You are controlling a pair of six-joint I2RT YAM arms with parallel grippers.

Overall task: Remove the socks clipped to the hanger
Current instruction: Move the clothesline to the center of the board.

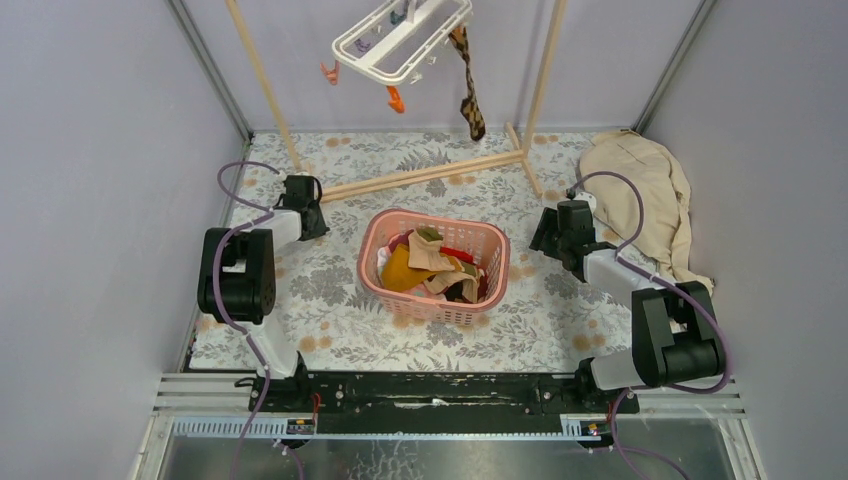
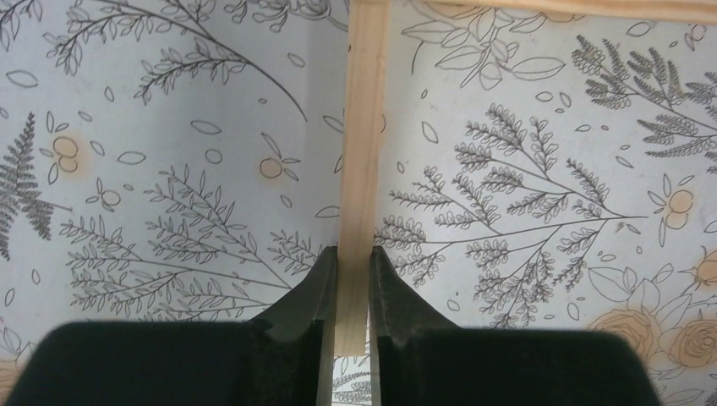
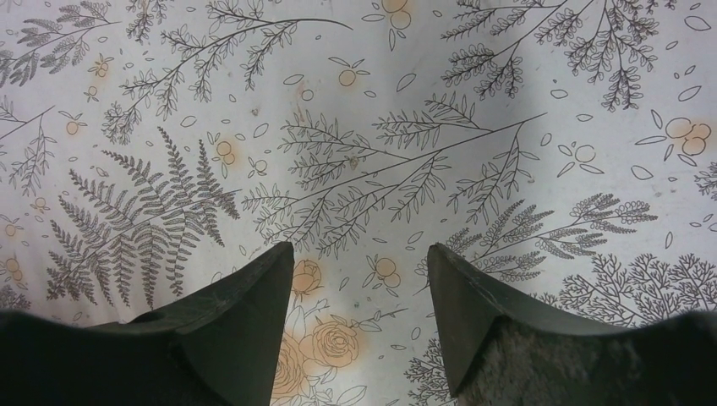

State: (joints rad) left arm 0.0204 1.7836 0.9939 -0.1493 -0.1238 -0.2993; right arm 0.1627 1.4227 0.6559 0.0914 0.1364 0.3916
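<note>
My left gripper [image 2: 353,258] is clamped on the wooden slat [image 2: 362,127], a flat, pale, straight-grained strip that lies along the foot of the rack [image 1: 262,85]. My 2 matte black fingers [image 2: 313,288] taper to blunt tips and press the slat from either side. A thin gap shows lower down along the right-hand finger.

My right gripper [image 3: 359,254] stands apart, its 2 dark wedge-shaped fingers [image 3: 245,313] spread wide with nothing between them. Below them is only the worktop [image 3: 355,127], a smooth sheet printed with grey ferns, twigs and faded orange roses.

The hanger [image 1: 400,40] hangs tilted at the back, between the rack's 2 slim wooden posts. It is a white plastic oblong frame with thin cross-bars. Small clips [image 1: 395,97] dangle from it, 2 of them orange and 1 purple.

1 sock [image 1: 467,85] is clipped to the hanger's right side. It is long and limp, a brown and tan patterned knit, and it hangs straight down.

The other socks [image 1: 430,265] lie in a soft heap of mustard, tan, red and white. They fill a pink slotted plastic basket [image 1: 375,255] with rounded corners, which sits on the worktop between my 2 arms.

A crumpled beige cloth [image 1: 645,190] lies on the worktop to the right of my right arm.
</note>
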